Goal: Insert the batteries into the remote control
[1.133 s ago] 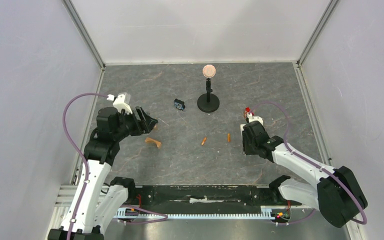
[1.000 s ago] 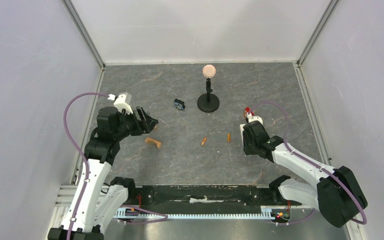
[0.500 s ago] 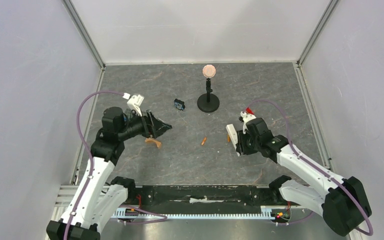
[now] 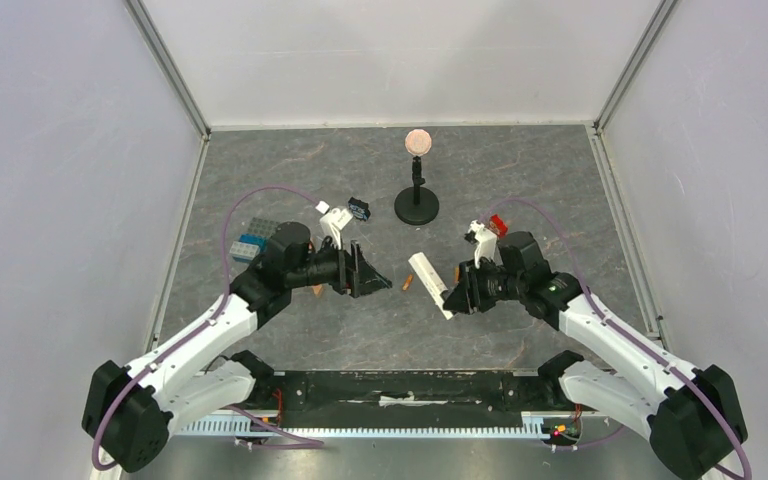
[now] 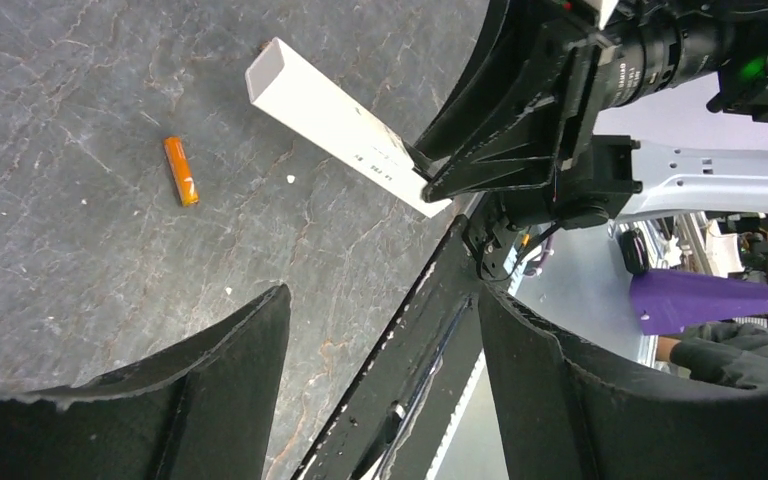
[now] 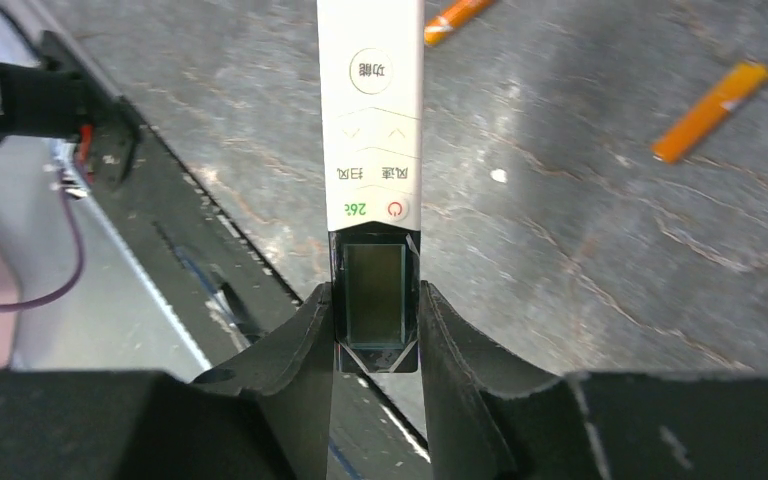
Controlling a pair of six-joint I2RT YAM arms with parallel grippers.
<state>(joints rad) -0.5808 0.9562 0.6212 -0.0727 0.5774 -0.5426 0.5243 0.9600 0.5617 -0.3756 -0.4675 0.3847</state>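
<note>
My right gripper (image 4: 455, 298) is shut on the black-panel end of the white remote control (image 4: 426, 274) and holds it off the floor, with the free end pointing left and away. In the right wrist view the remote (image 6: 371, 130) shows its button face, pinched between the jaws (image 6: 375, 305). Two orange batteries lie on the floor, one (image 4: 407, 283) left of the remote and one (image 4: 457, 272) right of it. They also show in the right wrist view (image 6: 712, 110) (image 6: 460, 18). My left gripper (image 4: 372, 272) is open and empty, just left of the nearer battery (image 5: 181, 185), and faces the remote (image 5: 340, 125).
A black stand with a round pink top (image 4: 416, 205) is at the back centre. A small blue-black item (image 4: 359, 209) lies left of it. Grey and blue bricks (image 4: 250, 240) lie at the left. A tan arch piece (image 4: 312, 290) is mostly hidden under my left arm.
My left arm has swung right toward the centre, uncovering the bricks. My right gripper has lifted the remote and carried it left, turning it to point outward.
</note>
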